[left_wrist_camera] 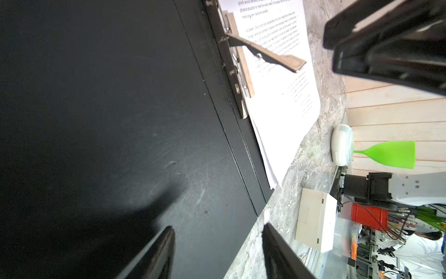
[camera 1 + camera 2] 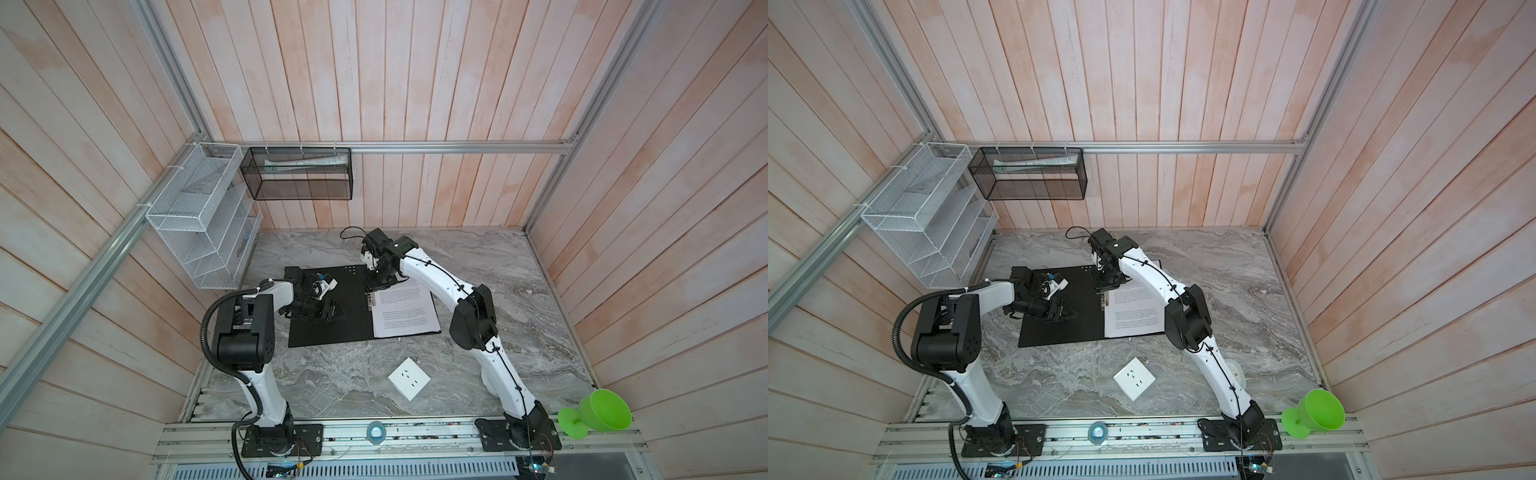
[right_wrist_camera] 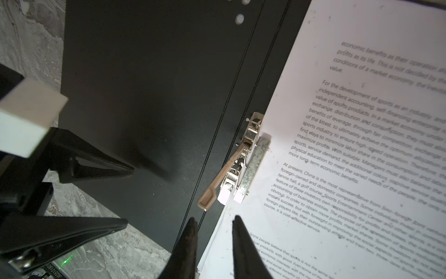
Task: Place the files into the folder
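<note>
The files (image 2: pixel 405 309), a small stack of white paper sheets printed with black paragraphs, lie flat on the right inner leaf of the folder (image 2: pixel 332 332). This thin flat folder is opened wide, black inside facing up, in the middle of the grey marbled table (image 2: pixel 478 257). The sheets' inner edge is tucked against the spine, under the bar of the silver metal clip (image 3: pixel 251 166). The clip's tan lever (image 3: pixel 217 186) stands raised in both wrist views. The lower sheets fan out slightly at one corner.

Your right gripper (image 3: pixel 213 224) hovers just beside the lever's tip, jaws drawn close with a narrow gap and nothing between them. Your left gripper (image 1: pixel 217 241) hangs low over the bare left leaf, jaws well apart and empty. Whether it touches the leaf cannot be told.

You appear most of the way through, since the sheets already sit inside. What seems left is pressing the lever down so the clip bites, then probably folding the left cover over. Take care that the fanned sheets do not slip from under the bar.

A white square socket plate (image 2: pixel 409 379) lies well apart, towards the arm bases.
</note>
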